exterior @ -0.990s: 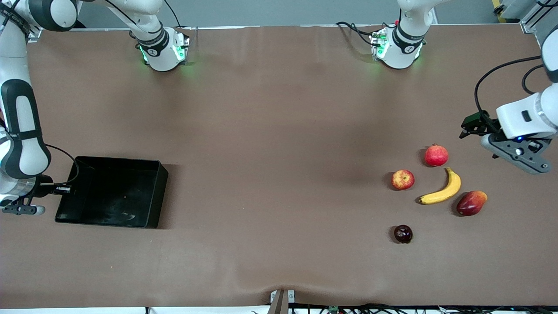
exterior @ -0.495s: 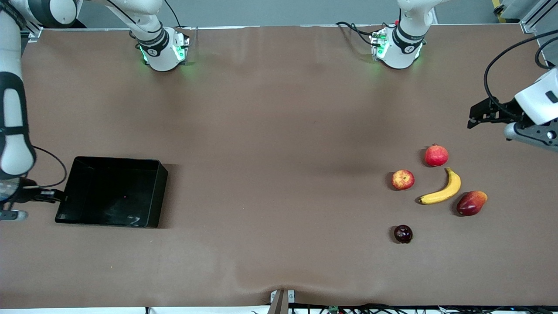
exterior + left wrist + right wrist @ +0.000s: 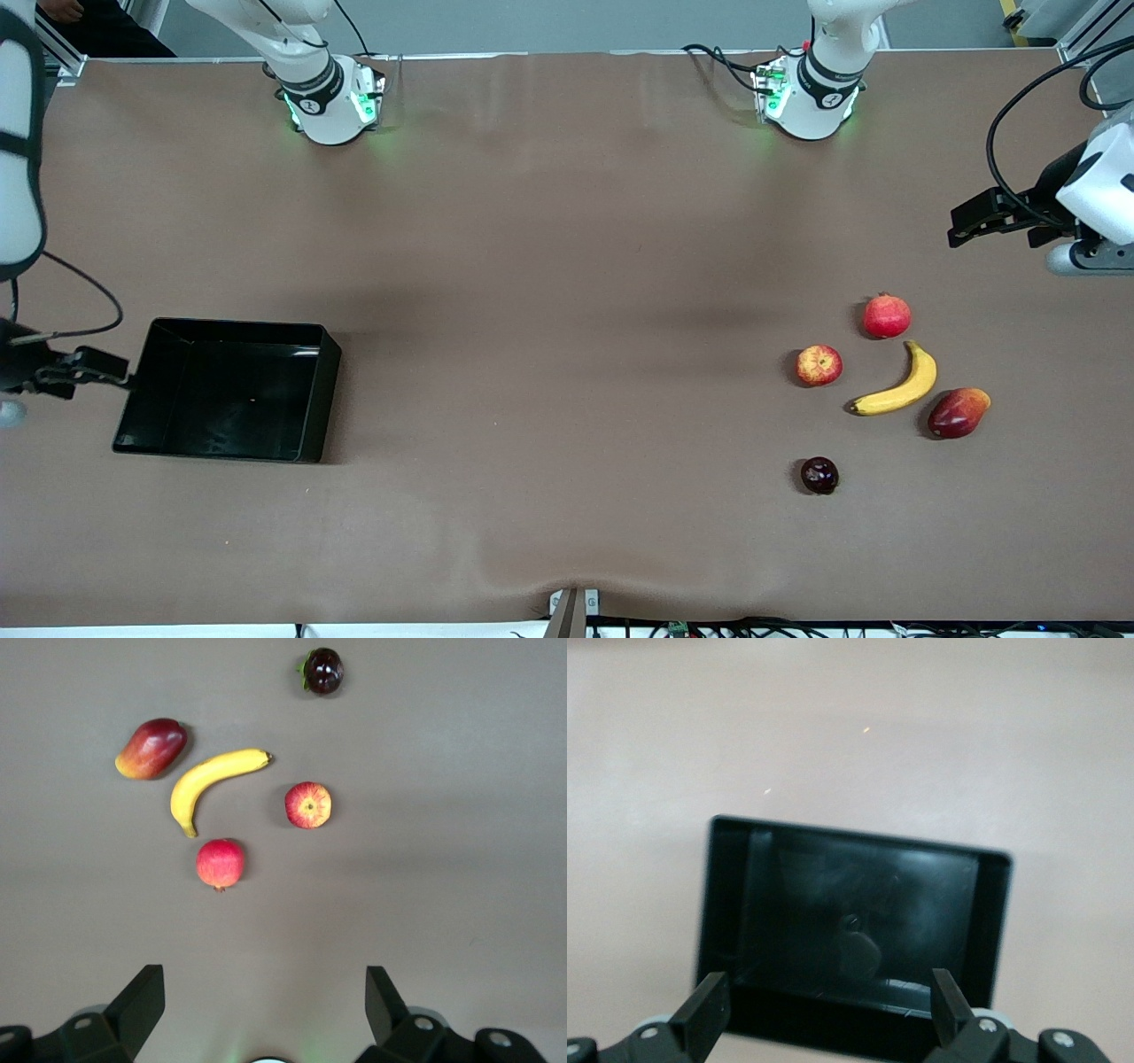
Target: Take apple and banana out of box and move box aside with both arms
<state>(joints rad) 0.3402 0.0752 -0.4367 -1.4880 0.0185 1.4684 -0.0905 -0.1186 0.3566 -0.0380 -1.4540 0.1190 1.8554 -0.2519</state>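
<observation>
We found the right pincer (image 3: 84, 368) at the right arm's end of the table (image 3: 549, 266), its jaws spread and holding nothing, raised well above the box (image 3: 226, 390) and not visibly touching it. The box sat flat on the table, and both the front view and the right wrist view (image 3: 850, 930) showed it with no fruit inside. We judged it light and fairly stiff, but glossy, so a pinch on its thin upright wall could slip; the rim of a short wall looked the natural hold, one arm at each end if it had to be lifted level.

Well apart from it, toward the left arm's end, lay the fruit. The apple (image 3: 819, 364) sat on the table, with the plum (image 3: 819, 475) nearer the front camera. We took the apple for firm, round and apt to roll, best gripped across its middle. The banana (image 3: 897, 385) lay just beside it, close to the pomegranate (image 3: 887, 315) and the mango (image 3: 958, 412). We judged it softer and easy to bruise, best taken across its thick mid-section with a mild squeeze.

The left pincer (image 3: 974, 221) hung over bare table near the fruit, jaws wide and empty; its wrist view (image 3: 266, 1010) showed the fingers parted above all five fruits. With both fruits out and the box set aside, we reckoned the task essentially done.
</observation>
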